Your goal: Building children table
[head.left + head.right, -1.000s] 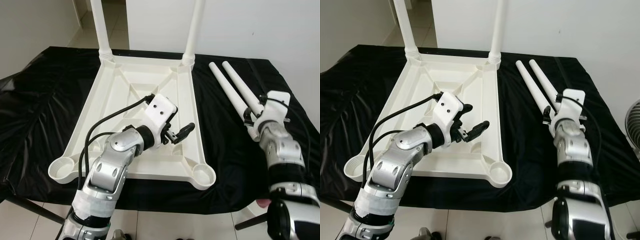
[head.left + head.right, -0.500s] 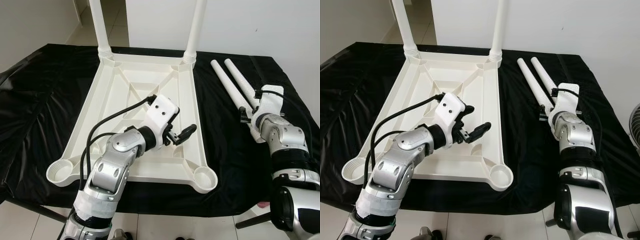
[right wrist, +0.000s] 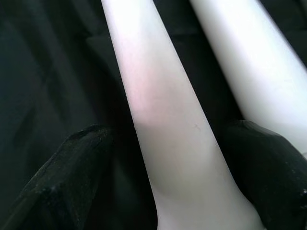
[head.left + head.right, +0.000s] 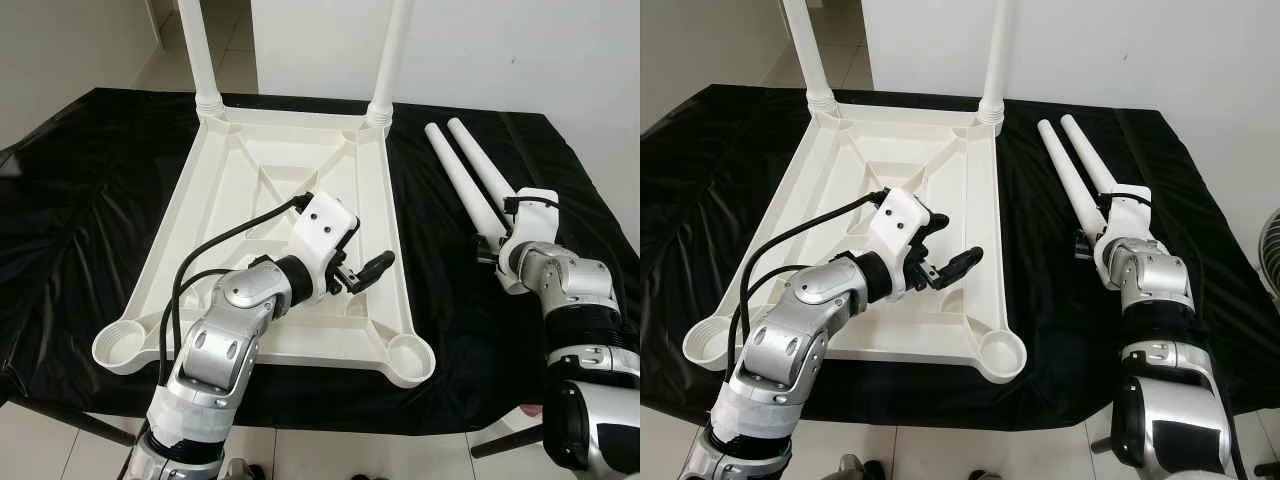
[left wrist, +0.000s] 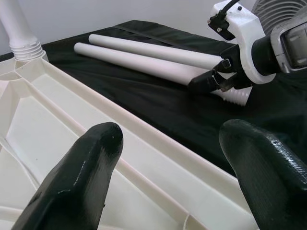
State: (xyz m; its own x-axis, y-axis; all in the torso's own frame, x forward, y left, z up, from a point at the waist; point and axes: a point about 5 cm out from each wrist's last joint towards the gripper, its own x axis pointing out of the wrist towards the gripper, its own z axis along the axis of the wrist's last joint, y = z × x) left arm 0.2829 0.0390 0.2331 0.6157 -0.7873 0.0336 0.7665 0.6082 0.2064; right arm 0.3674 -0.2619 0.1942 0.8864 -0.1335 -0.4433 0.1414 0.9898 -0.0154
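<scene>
A white plastic table top (image 4: 250,180) lies upside down on black cloth. Two white legs (image 4: 393,60) stand screwed into its far corners, and the two near corner sockets (image 4: 405,352) are bare. Two loose white legs (image 4: 462,180) lie side by side on the cloth to its right. My left gripper (image 4: 364,268) hovers open over the top's right rim with nothing between its fingers (image 5: 81,177). My right gripper (image 4: 492,245) is open at the near end of the left loose leg (image 3: 163,110), with one finger on each side of it.
The black cloth (image 4: 90,190) covers the whole work surface and drops off at the front edge above a tiled floor. A white wall stands behind. A grey fan (image 4: 1270,250) stands off the right side.
My right wrist has turned and slid toward the near end of the loose leg, settling its fingers around it. The left arm has hardly moved. The camera has shifted slightly.
</scene>
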